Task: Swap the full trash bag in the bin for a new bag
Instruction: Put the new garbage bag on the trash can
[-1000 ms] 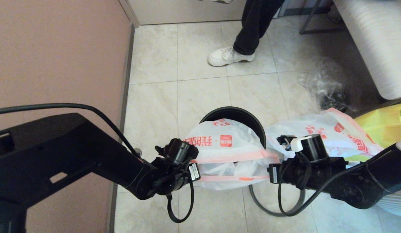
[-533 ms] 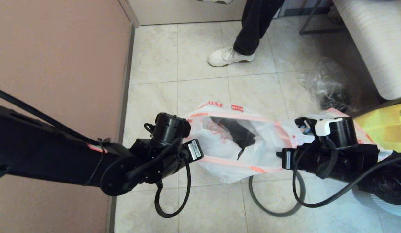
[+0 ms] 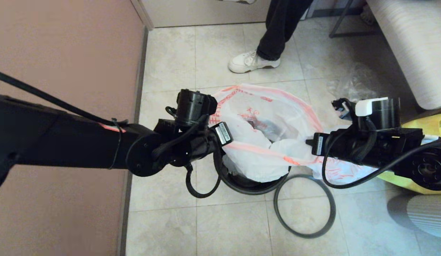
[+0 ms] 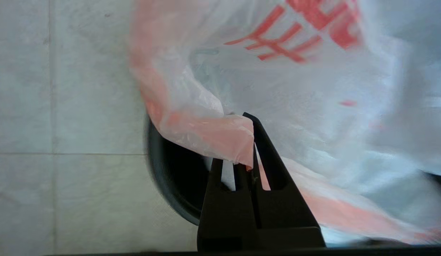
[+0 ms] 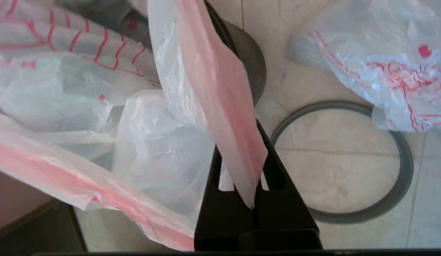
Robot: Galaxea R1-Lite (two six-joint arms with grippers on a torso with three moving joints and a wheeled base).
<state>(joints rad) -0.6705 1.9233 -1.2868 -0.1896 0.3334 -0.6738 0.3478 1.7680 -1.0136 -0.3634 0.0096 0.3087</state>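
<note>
While both claws hold the new bag (image 3: 266, 121) stretched open, its mouth hangs above the bin (image 3: 241, 183), which sits just below and between them. The left claw (image 4: 251, 149) is closed on a pink-orange handle of the bag, and the right claw (image 5: 254, 177) is closed on the other handle. The lower part of the bag already droops into the bin. The dark grey ring (image 3: 305, 205) lies on the floor, below the right claw and apart from the bin. The full trash bag (image 3: 339, 172) lies on the floor under the right claw.

I judge 2 risks. The thin handle can slip out of a claw, because the pull between the 2 claws is strong. Also the film can tear, or the bin can tip, if the bag catches only one side of the bin's edge.
</note>
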